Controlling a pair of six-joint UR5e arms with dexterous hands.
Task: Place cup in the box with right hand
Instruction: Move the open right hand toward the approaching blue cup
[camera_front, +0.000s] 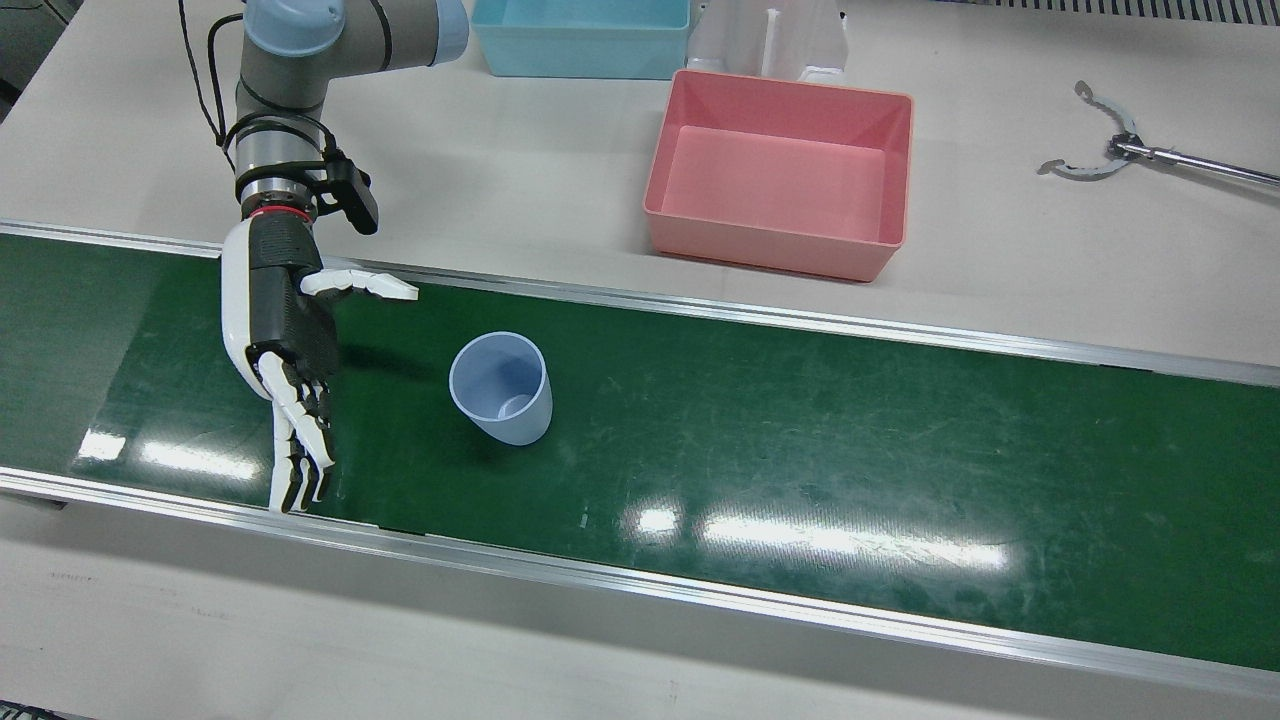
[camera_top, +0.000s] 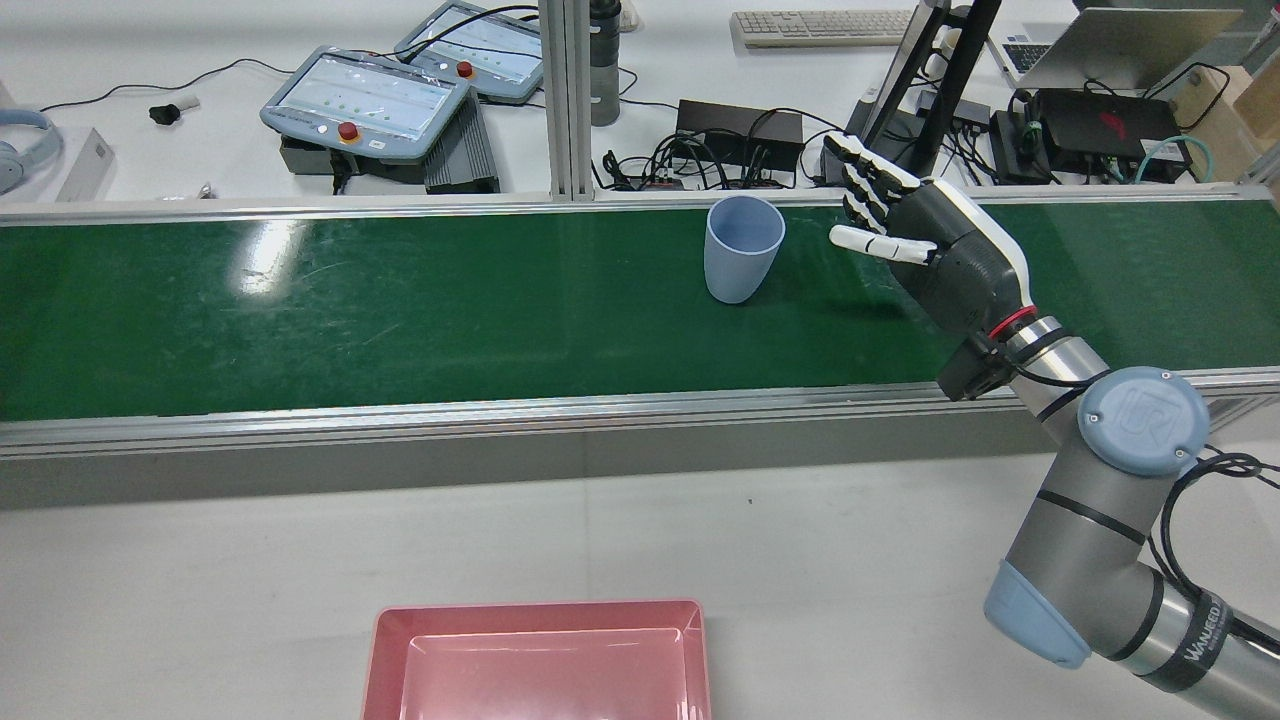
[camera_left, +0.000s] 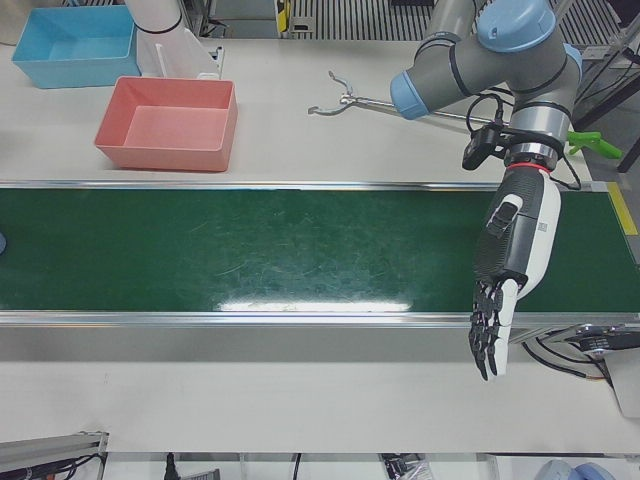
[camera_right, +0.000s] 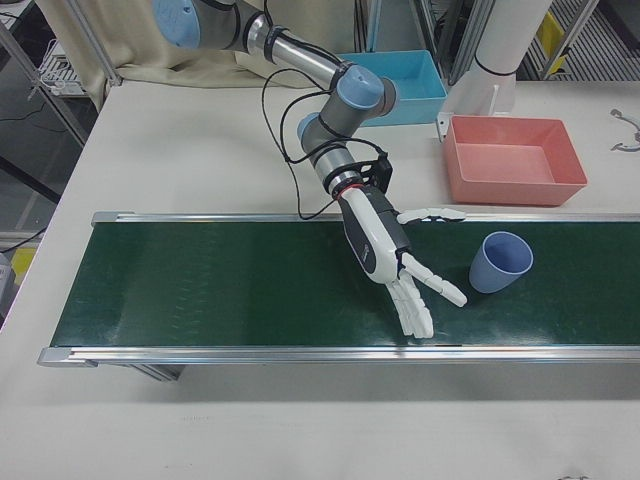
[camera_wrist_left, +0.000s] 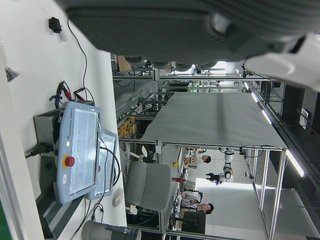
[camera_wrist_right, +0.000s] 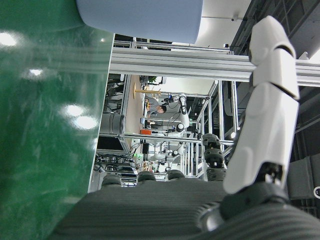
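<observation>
A pale blue cup (camera_front: 500, 388) stands upright on the green conveyor belt (camera_front: 850, 440). My right hand (camera_front: 285, 360) hovers over the belt a short way from the cup, open, palm towards it, thumb spread, touching nothing. The rear view shows the same gap between cup (camera_top: 742, 248) and right hand (camera_top: 930, 250). In the right hand view only one side of the cup shows beyond the thumb. The empty pink box (camera_front: 780, 175) sits on the table behind the belt. My left hand (camera_left: 510, 260) hangs open over the belt's other end, holding nothing.
A light blue box (camera_front: 580, 40) and a white pedestal (camera_front: 770, 40) stand behind the pink box. A metal grabber tool (camera_front: 1110, 150) lies on the table beside it. Teach pendants (camera_top: 365, 100) and cables lie beyond the belt's near rail.
</observation>
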